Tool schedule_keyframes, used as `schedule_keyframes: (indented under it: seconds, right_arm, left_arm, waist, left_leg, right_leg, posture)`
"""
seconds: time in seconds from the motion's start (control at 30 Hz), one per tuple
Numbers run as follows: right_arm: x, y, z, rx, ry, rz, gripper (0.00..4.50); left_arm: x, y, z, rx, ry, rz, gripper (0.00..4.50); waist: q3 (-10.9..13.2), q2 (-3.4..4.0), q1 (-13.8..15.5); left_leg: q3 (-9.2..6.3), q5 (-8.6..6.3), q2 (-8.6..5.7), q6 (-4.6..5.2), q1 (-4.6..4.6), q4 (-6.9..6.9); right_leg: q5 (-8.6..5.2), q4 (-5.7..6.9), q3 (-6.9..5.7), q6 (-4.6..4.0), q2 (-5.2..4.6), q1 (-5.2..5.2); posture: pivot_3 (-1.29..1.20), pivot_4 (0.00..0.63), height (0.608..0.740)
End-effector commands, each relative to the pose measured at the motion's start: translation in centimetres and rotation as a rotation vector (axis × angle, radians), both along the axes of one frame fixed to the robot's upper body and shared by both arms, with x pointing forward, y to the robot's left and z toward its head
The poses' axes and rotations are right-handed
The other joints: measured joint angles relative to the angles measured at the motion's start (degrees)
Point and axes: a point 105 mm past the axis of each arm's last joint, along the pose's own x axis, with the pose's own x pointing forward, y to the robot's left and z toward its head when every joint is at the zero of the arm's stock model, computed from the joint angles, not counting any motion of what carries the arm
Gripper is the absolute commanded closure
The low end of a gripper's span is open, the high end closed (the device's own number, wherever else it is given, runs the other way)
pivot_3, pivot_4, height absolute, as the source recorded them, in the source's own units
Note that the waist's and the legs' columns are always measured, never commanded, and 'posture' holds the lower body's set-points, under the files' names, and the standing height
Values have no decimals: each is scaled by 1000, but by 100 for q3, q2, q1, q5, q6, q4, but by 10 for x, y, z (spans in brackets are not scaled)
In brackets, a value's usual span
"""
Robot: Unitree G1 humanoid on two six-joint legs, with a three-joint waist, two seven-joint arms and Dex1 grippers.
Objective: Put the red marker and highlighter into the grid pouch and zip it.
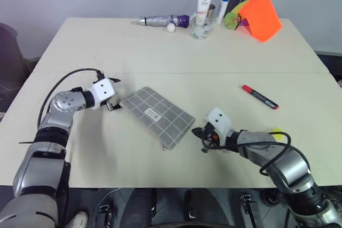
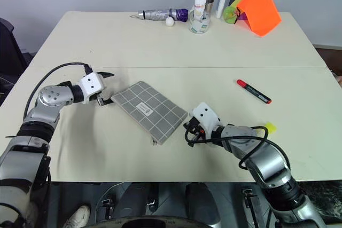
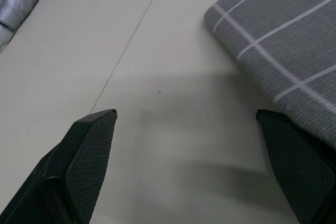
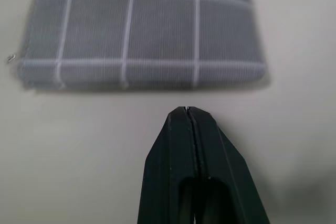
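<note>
The grid pouch (image 1: 157,115) lies flat near the table's middle, grey with white lines and a small white label. My left gripper (image 1: 113,95) stands open at the pouch's left corner, and the left wrist view has that corner (image 3: 278,40) beside one finger. My right gripper (image 1: 202,138) is shut on nothing, just off the pouch's right edge (image 4: 142,30); its fingertips (image 4: 187,110) are pressed together. The red marker (image 1: 260,96) lies on the table to the right. A bit of the yellow highlighter (image 2: 270,127) peeks out behind my right arm.
Along the far edge stand a folded umbrella (image 1: 163,21), a white ball (image 1: 171,27), a white tube (image 1: 202,8), a blue-capped tube (image 1: 223,6), a glass jar (image 1: 199,30), a green ball (image 1: 231,21) and an orange folder (image 1: 261,14).
</note>
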Motion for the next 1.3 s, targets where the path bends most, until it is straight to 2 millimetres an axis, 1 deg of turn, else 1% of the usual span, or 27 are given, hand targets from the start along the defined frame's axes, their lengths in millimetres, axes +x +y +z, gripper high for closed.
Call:
schedule_keyframes:
  seconds: [0.03, 0.23, 0.33, 0.47, 0.67, 0.73, 0.77, 0.9, 0.97, 1.0, 1.1, 1.17, 1.23, 1.3]
  right_arm:
    - [14, -5, 12, -2, -45, -64, 4484]
    - [29, -8, 20, -30, -61, -75, 4484]
    - [34, -4, 23, -37, -70, -52, 4484]
    - [44, 1, 24, -40, -80, -35, 4484]
    - [51, 1, 24, -47, -91, -27, 4484]
    - [52, -1, 24, -52, -96, -28, 4500]
    - [53, -1, 24, -53, -99, -29, 4500]
    - [57, -3, 26, -57, -123, -39, 4500]
    - [61, -7, 30, -59, -150, -60, 4500]
    - [63, -8, 31, -59, -161, -69, 4500]
    - [73, -21, 42, -60, -218, -126, 4500]
    - [77, -28, 47, -60, -237, -155, 4500]
    - [80, -33, 49, -63, -252, -173, 4500]
    - [81, -35, 50, -66, -260, -177, 4500]
  left_arm:
    - [-12, -18, -6, 34, 29, -149, 0]
    - [-30, -22, -9, 53, 49, -259, 0]
    - [-38, -24, -10, 51, 59, -292, 0]
    - [-54, -31, -12, 41, 74, -352, 0]
    - [-60, -32, -13, 13, 96, -336, 0]
    - [-60, -32, -9, -28, 108, -313, 537]
    - [-60, -33, -6, -48, 114, -305, 899]
    - [-62, -34, 1, -102, 124, -270, 2903]
    - [-59, -34, 7, -164, 122, -217, 3960]
    - [-58, -34, 9, -187, 123, -195, 4420]
    - [-54, -32, 11, -240, 110, -87, 4474]
    - [-50, -32, 11, -253, 93, -22, 4474]
    - [-46, -35, 11, -294, 93, 57, 4474]
    - [-47, -42, 10, -311, 101, 93, 4474]
  waist:
    - [0, 0, 10]
    - [0, 0, -20]
    - [0, 0, -33]
    - [0, 0, -32]
    - [0, 0, -13]
    - [0, 0, -18]
    - [0, 0, -19]
    - [0, 0, -20]
    - [0, 0, -22]
    - [0, 0, -22]
    - [0, 0, -21]
    - [0, 0, -20]
    - [0, 0, -19]
    - [0, 0, -18]
  left_leg:
    - [0, 0, 0, 0, 0, 3]
    - [-1, 0, 1, 0, -2, 4]
    - [0, 0, 2, 0, -1, 2]
    - [0, 0, 3, 0, -1, 2]
    - [0, 0, 3, 0, -1, 3]
    - [0, 0, 3, 0, -1, 4]
    - [0, 0, 3, 1, -1, 4]
    - [0, 0, 3, 0, -2, 4]
    - [0, 0, 3, 0, -2, 6]
    - [0, 0, 3, 0, -2, 6]
    - [-1, 0, 3, 0, -1, 6]
    - [-1, 0, 3, 0, -1, 8]
    - [-1, 0, 3, 0, -1, 9]
    - [-1, 0, 3, 0, -1, 10]
  right_leg:
    - [0, 4, 0, 0, 0, 0]
    - [0, 9, 1, 0, 0, -6]
    - [0, 11, 2, 0, 1, -9]
    - [0, 13, 5, 0, 0, -9]
    - [0, 13, 4, 0, 0, -8]
    - [0, 14, 5, 0, 0, -9]
    - [0, 15, 5, 0, 1, -9]
    - [0, 19, 5, 0, 1, -12]
    - [0, 21, 5, 0, 0, -11]
    - [0, 21, 5, 0, 0, -11]
    - [0, 24, 6, 0, 0, -13]
    - [0, 26, 6, 0, 0, -12]
    - [0, 27, 6, 0, 1, -12]
    - [0, 29, 6, 0, 0, -12]
  posture:
    - [0, 150, 740]
    - [0, 150, 740]
    - [0, 150, 740]
    - [0, 150, 740]
    - [0, 150, 740]
    - [0, 150, 740]
    - [0, 150, 740]
    - [0, 150, 740]
    - [0, 150, 740]
    - [0, 150, 740]
    - [0, 150, 740]
    - [0, 150, 740]
    - [0, 150, 740]
    - [0, 150, 740]
